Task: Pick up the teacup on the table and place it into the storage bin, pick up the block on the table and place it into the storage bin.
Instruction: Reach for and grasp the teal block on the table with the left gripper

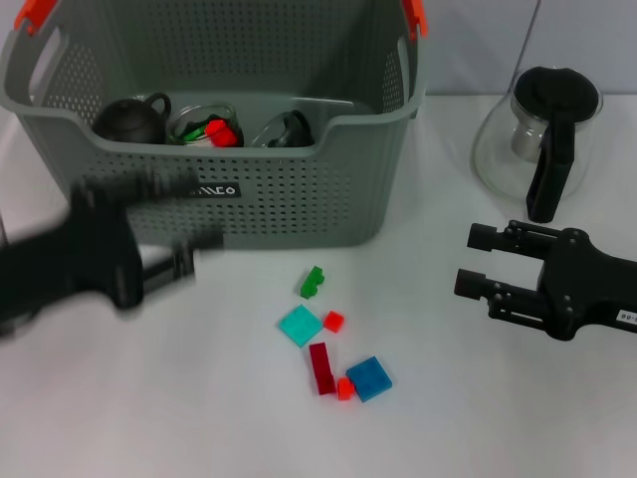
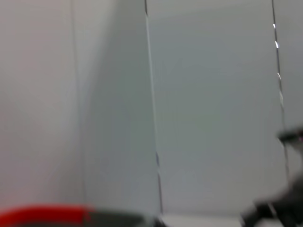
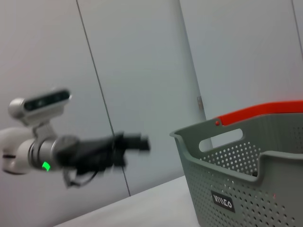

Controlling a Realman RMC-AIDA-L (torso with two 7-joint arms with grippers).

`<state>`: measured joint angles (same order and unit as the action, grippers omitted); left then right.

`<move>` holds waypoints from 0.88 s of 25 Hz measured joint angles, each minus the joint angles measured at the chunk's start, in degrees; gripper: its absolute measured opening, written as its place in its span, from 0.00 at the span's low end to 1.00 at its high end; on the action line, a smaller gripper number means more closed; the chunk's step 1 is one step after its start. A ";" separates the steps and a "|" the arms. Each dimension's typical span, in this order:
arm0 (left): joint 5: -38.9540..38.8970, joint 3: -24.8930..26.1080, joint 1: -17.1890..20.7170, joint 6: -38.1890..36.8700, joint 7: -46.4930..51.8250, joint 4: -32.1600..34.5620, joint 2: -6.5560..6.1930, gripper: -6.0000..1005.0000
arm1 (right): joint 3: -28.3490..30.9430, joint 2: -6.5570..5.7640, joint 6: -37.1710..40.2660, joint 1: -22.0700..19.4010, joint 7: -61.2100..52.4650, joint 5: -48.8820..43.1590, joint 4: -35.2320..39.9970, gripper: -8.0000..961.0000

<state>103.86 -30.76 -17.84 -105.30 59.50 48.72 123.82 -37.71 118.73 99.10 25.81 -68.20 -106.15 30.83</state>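
The grey perforated storage bin (image 1: pixel 299 199) stands at the back of the table and also shows in the right wrist view as the storage bin (image 3: pixel 246 175). Inside lie a dark round handled vessel (image 1: pixel 129 119) and glass pieces (image 1: pixel 284 129); I cannot tell which is the teacup. Several blocks lie in front of the bin: green (image 1: pixel 313 283), teal (image 1: pixel 300 325), dark red (image 1: pixel 321 367) and blue (image 1: pixel 369 378). My left gripper (image 1: pixel 204 214) is a moving blur before the bin's left front wall, open and empty. My right gripper (image 1: pixel 466 261) hovers open to the right of the blocks.
A glass pot with a black lid and handle (image 1: pixel 542 129) stands at the back right. Two small red blocks (image 1: pixel 333 321) (image 1: pixel 345 388) lie among the others. The bin's orange handle clip (image 2: pixel 42 215) shows in the left wrist view. Grey wall panels stand behind.
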 joint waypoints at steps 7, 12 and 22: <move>14.06 -1.02 0.22 4.25 -3.95 -6.91 0.53 0.51 | -0.05 -0.28 -0.38 0.34 -1.20 -0.02 0.19 0.70; 16.75 -5.10 -1.17 9.34 -6.12 -11.43 0.59 0.51 | 0.01 -0.43 -0.40 0.14 -1.22 -0.02 0.20 0.70; 15.68 -10.72 -6.02 19.60 -6.12 -15.92 0.63 0.51 | 0.00 -0.43 -0.40 -0.03 -1.23 -0.02 0.19 0.70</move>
<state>119.54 -41.48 -23.86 -85.71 53.38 32.80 124.45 -37.71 118.30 98.70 25.77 -69.43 -106.17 31.03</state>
